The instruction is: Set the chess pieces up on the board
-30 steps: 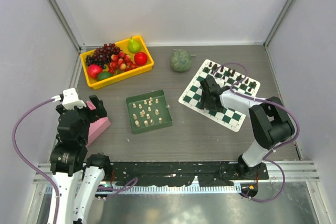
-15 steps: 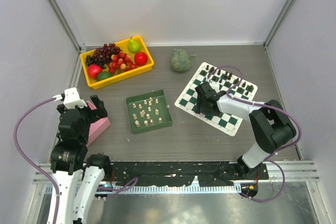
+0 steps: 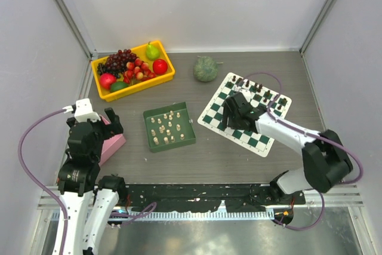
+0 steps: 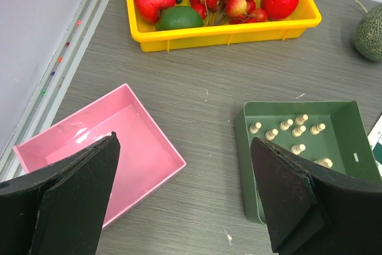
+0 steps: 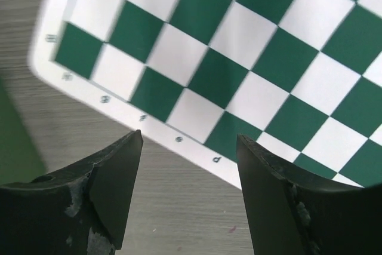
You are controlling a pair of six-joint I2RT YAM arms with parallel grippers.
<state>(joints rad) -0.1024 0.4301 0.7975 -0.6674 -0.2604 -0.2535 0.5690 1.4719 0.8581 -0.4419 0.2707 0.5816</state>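
The board [image 3: 255, 125] lies at the right, with dark pieces [image 3: 260, 88] along its far rows. Cream chess pieces [image 3: 166, 126] stand in a green tray [image 3: 187, 134] at the middle. My right gripper [image 3: 230, 120] hangs open over the board's near left part. In the right wrist view its fingertips [image 5: 128, 165] frame bare table just off the board [image 5: 227, 52] and its lettered edge, with nothing between them. My left gripper [image 3: 107, 125] is open above a pink box [image 3: 116, 144]. From the left wrist, the cream pieces [image 4: 292, 132] show in the tray [image 4: 250, 165] by the right finger.
A yellow bin [image 3: 161, 79] of fruit sits at the far left, and a green melon [image 3: 205, 68] lies behind the board. The pink box [image 4: 119, 147] is empty. Grey walls close in on both sides. Purple cables trail from each arm.
The board has slid a little left and nearer, and the right gripper has shifted the same way. The right arm's elbow has swung out to the right. The left arm is unmoved.
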